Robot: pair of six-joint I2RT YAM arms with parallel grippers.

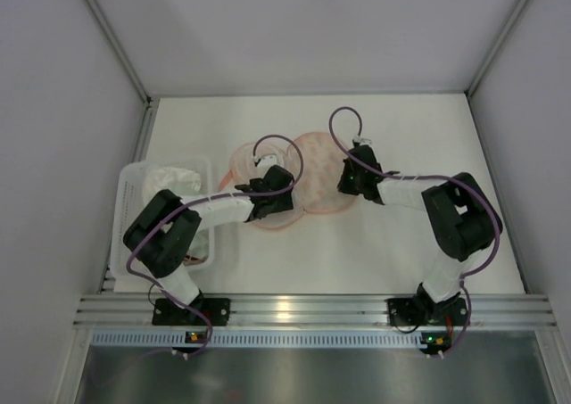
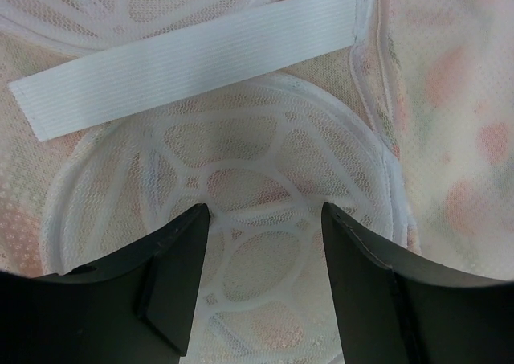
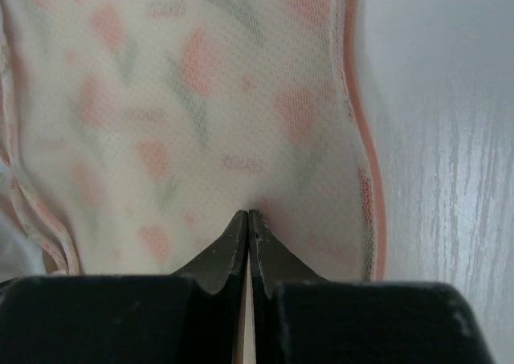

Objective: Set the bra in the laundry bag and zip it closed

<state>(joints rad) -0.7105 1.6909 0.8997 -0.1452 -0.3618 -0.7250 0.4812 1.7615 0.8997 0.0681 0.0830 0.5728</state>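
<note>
The laundry bag [image 1: 317,168] lies open in the middle of the table, cream with an orange floral print [image 3: 201,99] and a pink edge [image 3: 371,187]. Its left part has two round mesh discs [image 2: 241,163] with a whitish band [image 2: 185,63] across them. My left gripper [image 1: 275,201] hangs open just over the nearer disc, its jaws [image 2: 265,211] astride the disc and holding nothing. My right gripper [image 1: 343,183] is at the bag's right side. Its jaws [image 3: 249,213] are shut, with the floral fabric puckered at their tips.
A white plastic basket [image 1: 129,177] with white cloth [image 1: 174,177] in it stands at the left, close to my left arm. Grey walls close in the table at the left, back and right. The bag's floral side [image 2: 458,139] lies right of the disc.
</note>
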